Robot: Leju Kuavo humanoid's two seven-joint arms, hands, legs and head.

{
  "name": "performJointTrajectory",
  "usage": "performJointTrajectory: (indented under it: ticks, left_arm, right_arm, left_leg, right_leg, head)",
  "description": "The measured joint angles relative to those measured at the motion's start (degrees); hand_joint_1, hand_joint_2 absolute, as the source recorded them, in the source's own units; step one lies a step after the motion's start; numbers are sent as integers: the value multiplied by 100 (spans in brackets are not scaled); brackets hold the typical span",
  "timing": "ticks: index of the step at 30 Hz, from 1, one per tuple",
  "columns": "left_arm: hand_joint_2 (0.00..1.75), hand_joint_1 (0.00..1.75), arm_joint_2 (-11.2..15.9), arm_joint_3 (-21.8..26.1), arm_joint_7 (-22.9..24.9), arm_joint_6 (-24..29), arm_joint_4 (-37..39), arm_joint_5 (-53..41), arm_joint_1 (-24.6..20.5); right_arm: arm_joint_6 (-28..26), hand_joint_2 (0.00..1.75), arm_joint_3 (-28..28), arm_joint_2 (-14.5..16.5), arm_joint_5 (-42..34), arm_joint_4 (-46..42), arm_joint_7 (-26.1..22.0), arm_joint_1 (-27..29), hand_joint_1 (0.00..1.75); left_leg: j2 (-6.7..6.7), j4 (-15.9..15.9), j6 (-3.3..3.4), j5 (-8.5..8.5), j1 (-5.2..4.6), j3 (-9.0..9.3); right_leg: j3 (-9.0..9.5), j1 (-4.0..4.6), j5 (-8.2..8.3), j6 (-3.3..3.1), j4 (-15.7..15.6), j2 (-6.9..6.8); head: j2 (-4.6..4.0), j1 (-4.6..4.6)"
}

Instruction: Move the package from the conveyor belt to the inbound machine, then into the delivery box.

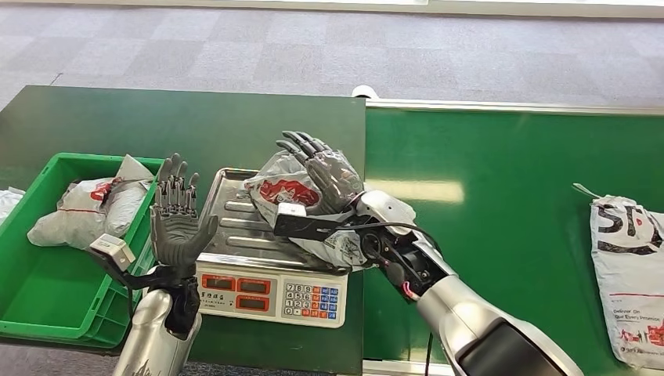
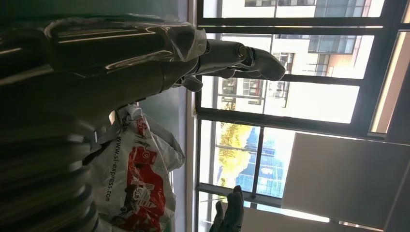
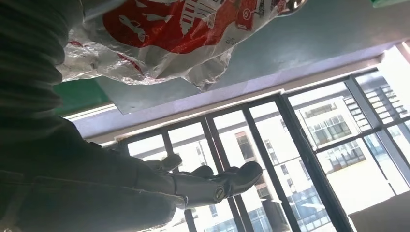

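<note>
Right hand [image 1: 325, 174] moves open-fingered over the package [image 1: 291, 192] on the scale [image 1: 258, 258].

The right hand [image 1: 325, 176] hides part of the package [image 1: 286, 192]; a second bag [image 1: 630, 274] is cut off at the picture's edge

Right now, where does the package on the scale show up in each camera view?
Head view: package on the scale tray, centre, beside the right hand.
Left wrist view: lower left.
Right wrist view: along the top.
Shared landmark: its red print.
</note>
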Motion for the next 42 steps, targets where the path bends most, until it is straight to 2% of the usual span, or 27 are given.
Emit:
performJointTrajectory:
  ticks: [13, 20, 25, 32, 42]
  left_arm:
    - [175, 0, 2, 37, 0, 13, 41, -69, -19]
    - [175, 0, 3, 49, 0, -28, 29, -134, 45]
    - [175, 0, 13, 54, 3, -74, -19, -245, 152]
    - [175, 0, 44, -88, 142, -348, -96, -718, 283]
    - [175, 0, 86, -570, 468, -340, -69, -1722, 163]
  right_arm:
    - [241, 175, -1200, -483, -963, -2158, -390, 1241, 0]
    - [238, 175, -1660, -592, -1319, -2678, -562, 1712, 0]
    - [290, 175, -2250, -623, -1747, -3061, -707, 2287, 0]
    - [666, 175, -3183, -608, -2081, -3541, -850, 3143, 0]
    - [915, 175, -3806, -515, -2207, -3620, -844, 3474, 0]
  left_leg:
    - [0, 0, 0, -1, 0, -5]
    - [-4, 0, 0, -1, 0, -4]
    - [-5, 0, 1, -2, 0, -6]
    - [-5, -1, 1, -3, -1, -9]
    - [-4, 0, 1, -2, -1, -7]
  right_leg:
    - [-1, 0, 0, 0, 0, -1]
    - [-2, 0, 0, 0, -1, -1]
    - [-2, 0, -2, 0, -2, -2]
    - [-4, -1, -2, 0, -3, -3]
    - [-5, -1, -2, -1, -3, -3]
  head:
    - [0, 0]
    - [0, -2]
    - [0, -2]
    - [0, -2]
    - [0, -2]
